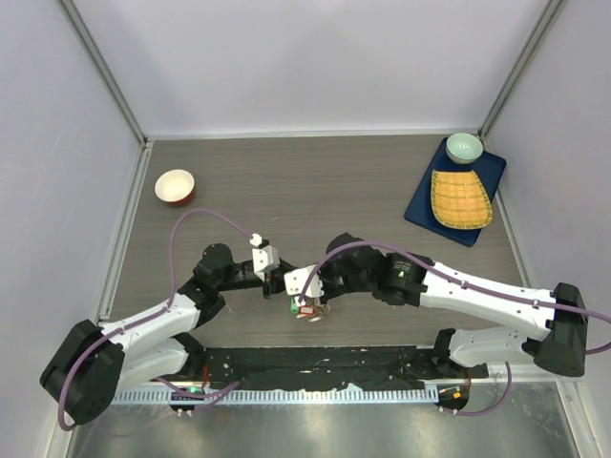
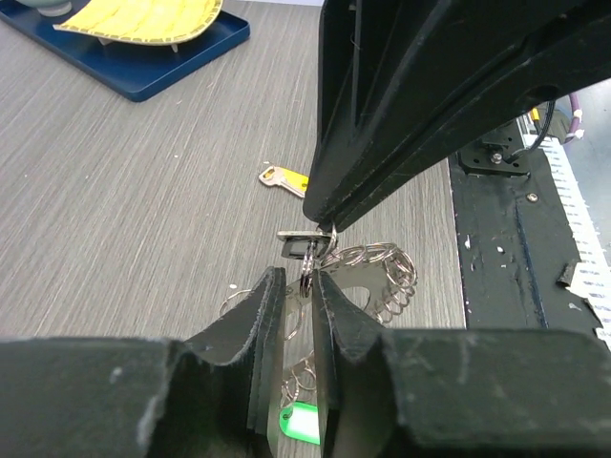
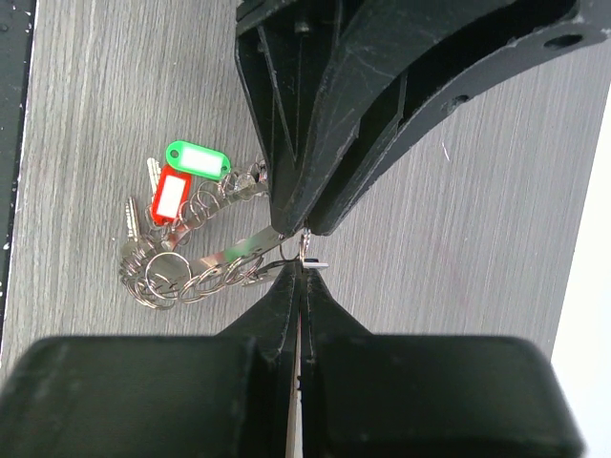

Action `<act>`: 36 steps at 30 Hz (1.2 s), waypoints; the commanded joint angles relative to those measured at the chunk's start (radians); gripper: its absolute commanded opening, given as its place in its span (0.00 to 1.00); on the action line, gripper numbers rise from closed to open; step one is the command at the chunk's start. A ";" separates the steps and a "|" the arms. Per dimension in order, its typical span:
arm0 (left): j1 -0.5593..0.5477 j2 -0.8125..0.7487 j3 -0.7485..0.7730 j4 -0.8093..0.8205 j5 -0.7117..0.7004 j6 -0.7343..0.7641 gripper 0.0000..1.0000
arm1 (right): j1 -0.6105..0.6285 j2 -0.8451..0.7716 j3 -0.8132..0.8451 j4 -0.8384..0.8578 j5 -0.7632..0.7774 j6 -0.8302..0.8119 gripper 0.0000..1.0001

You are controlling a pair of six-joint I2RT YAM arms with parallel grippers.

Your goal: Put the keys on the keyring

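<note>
The keyring (image 3: pixel 250 244) is a flat grey metal band strung with several small split rings and silver keys, with a green tag (image 3: pixel 196 157) and a red tag (image 3: pixel 170 196). It hangs well above the table at front centre (image 1: pixel 307 309). My left gripper (image 1: pixel 283 282) (image 2: pixel 298 286) is closing at a small ring, with the green tag (image 2: pixel 301 422) below it. My right gripper (image 1: pixel 307 292) (image 3: pixel 302 272) is shut on the keyring's small metal end (image 2: pixel 298 246) (image 3: pixel 315 260), held tip to tip against the left gripper at a small ring. A loose yellow-tagged key (image 2: pixel 282 177) lies on the table beyond.
A red-brown bowl (image 1: pixel 175 186) stands at the back left. A blue tray (image 1: pixel 420 205) at the back right holds a yellow dish (image 1: pixel 460 197) and a pale green bowl (image 1: pixel 464 146). A black strip (image 1: pixel 315 367) runs along the near edge.
</note>
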 commanded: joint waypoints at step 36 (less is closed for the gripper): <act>0.007 -0.310 -0.109 0.311 -0.300 -0.298 0.00 | 0.023 -0.077 0.003 0.067 0.011 0.039 0.01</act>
